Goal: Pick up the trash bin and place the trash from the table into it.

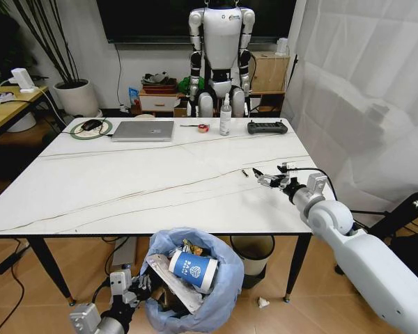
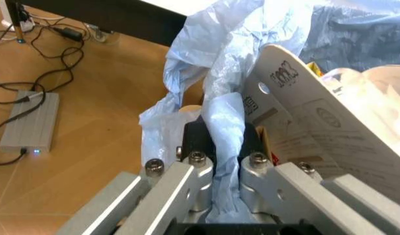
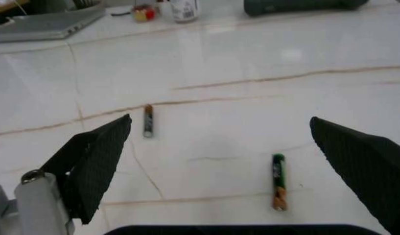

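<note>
The right pincer [image 1: 265,177] is hovering just over the bench [image 1: 125,188] near its 4 o'clock edge, fingers spread wide and pinching nothing. Two small batteries are lying on the marble between and beyond its pads: one with a green and orange wrapper [image 3: 278,181] close in, the other [image 3: 147,120] farther out toward 11 o'clock.

The left pincer [image 2: 219,161] is sitting low at the bench's 6 o'clock side, below the near edge, fingers pressed together on the blue bag and rim of the trash bin [image 1: 195,292], which is hanging above the wooden floor. Inside the bin, a blue-white paper cup [image 1: 192,270] is lying on its side over a white printed card [image 2: 317,132].

At the bench's 12 o'clock edge a grey laptop [image 1: 143,130], a spray bottle [image 1: 225,115] and a black controller [image 1: 267,127] are standing.
</note>
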Robot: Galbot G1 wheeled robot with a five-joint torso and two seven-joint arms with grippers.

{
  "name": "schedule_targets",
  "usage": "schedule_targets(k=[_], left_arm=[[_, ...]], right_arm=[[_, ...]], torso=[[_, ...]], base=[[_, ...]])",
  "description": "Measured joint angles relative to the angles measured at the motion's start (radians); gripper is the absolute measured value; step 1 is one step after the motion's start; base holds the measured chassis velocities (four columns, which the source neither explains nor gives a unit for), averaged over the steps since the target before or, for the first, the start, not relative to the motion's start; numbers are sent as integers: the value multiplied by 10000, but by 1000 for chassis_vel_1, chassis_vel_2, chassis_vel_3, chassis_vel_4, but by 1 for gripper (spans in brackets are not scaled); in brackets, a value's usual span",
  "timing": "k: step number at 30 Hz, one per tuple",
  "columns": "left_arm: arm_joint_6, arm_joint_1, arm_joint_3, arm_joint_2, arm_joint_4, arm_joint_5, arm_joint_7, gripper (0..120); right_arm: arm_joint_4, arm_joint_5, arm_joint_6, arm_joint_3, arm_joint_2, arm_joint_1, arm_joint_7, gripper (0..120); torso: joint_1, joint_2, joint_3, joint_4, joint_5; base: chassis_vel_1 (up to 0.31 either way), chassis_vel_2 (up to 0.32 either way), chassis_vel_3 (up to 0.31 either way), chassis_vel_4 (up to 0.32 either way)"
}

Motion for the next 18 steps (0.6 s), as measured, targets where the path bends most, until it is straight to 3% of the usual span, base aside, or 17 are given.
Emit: schedule_targets(k=[11, 18], left_arm=[[-1, -52, 47, -31, 22, 2, 0, 0], [-2, -30, 35, -27, 25, 3, 0, 0]], right_arm=[[-878, -134, -183, 223, -82, -202, -353, 97], [-1088, -542, -35, 152, -73, -202, -484, 71]], torso=[[0, 0, 0, -3, 0], [-2, 3, -3, -3, -4]], base=[[0, 0, 0, 0], [0, 0, 0, 0]])
